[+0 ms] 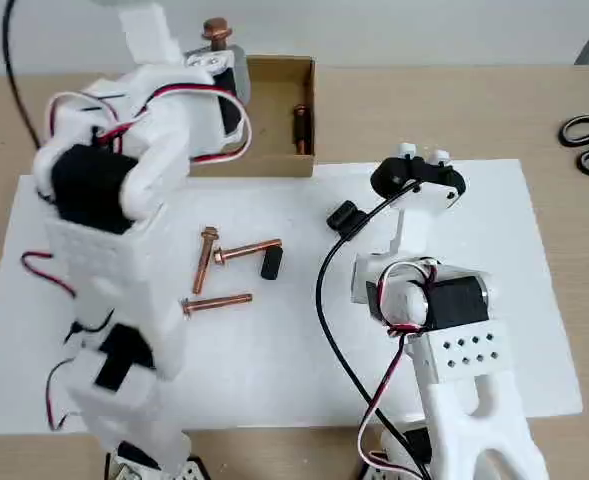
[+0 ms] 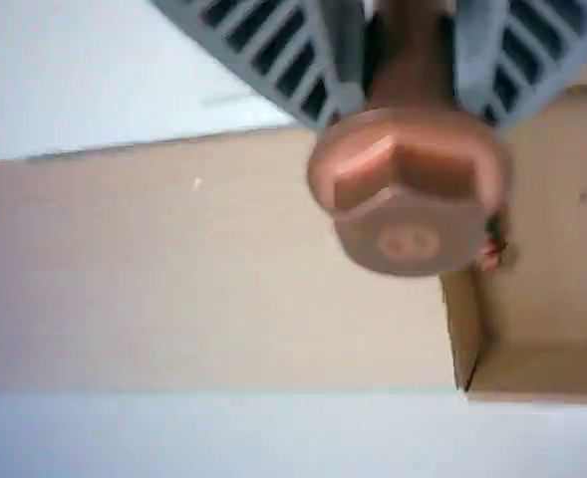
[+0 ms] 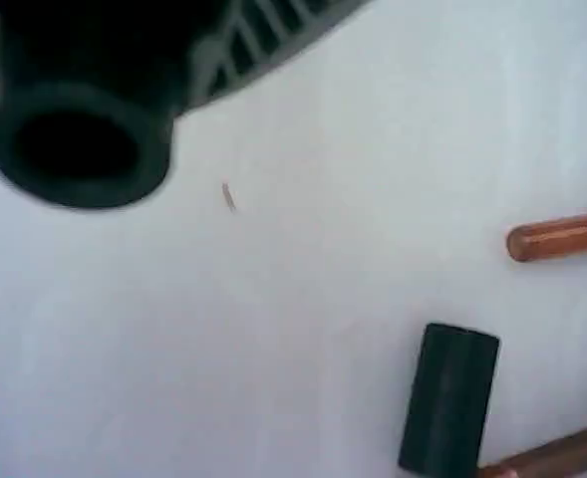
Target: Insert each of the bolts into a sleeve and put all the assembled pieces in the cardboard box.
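Bolt (image 2: 410, 194) in left gripper (image 2: 410, 55), shank hidden; sleeve (image 3: 74, 149) in right gripper (image 1: 346, 216), half-hidden.

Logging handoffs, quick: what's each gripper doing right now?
Left gripper: shut on a bolt.
Right gripper: shut on a black sleeve.

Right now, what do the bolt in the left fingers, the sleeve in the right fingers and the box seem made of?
The bolt looks like copper-coloured metal, smooth with a dull sheen on its hex head; plated or solid, I cannot tell. The sleeve is matte black, likely rubber or plastic, with no glint. The cardboard box is plain brown cardboard, flat and unglossy.
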You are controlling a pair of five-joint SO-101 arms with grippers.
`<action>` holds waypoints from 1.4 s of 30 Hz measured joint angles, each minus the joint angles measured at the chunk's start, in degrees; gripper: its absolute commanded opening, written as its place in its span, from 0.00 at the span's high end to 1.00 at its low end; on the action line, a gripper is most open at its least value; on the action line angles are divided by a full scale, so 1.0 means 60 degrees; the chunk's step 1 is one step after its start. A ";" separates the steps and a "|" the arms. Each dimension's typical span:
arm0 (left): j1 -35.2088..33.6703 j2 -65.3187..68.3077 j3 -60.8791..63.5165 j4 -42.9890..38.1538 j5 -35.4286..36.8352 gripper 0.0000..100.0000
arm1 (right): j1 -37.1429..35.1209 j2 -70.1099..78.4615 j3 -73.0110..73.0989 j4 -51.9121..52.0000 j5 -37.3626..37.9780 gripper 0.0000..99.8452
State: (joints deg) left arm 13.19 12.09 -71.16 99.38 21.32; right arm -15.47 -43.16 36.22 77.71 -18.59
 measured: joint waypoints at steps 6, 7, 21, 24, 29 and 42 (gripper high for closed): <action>0.0000 -0.1905 0.2916 0.0000 0.0059 0.99 | -0.0879 0.0000 -0.0029 0.0000 0.0000 1.00; 0.0000 -0.2227 0.3399 0.0000 0.0059 0.99 | -0.1040 0.0000 -0.0132 0.0000 -0.0044 1.00; 0.0015 -0.7663 0.9114 0.0000 0.0103 0.99 | -0.3018 -0.2081 -0.0777 0.0000 -0.0073 1.00; 0.0015 -0.8879 1.0667 -0.0117 0.0454 0.99 | -0.3092 -0.3092 -0.0498 0.0000 -0.0073 1.00; 0.0015 -1.0564 1.3626 -0.1538 0.1363 0.99 | -0.3150 -0.4630 0.0996 -0.0220 -0.0073 1.00; 0.0879 -1.5136 1.8579 -0.4835 0.2916 0.99 | -0.4806 -0.9538 0.5509 -0.2799 0.1949 1.00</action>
State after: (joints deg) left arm 18.46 -78.73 40.31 70.37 38.81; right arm -44.31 -100.40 69.27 60.92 -6.90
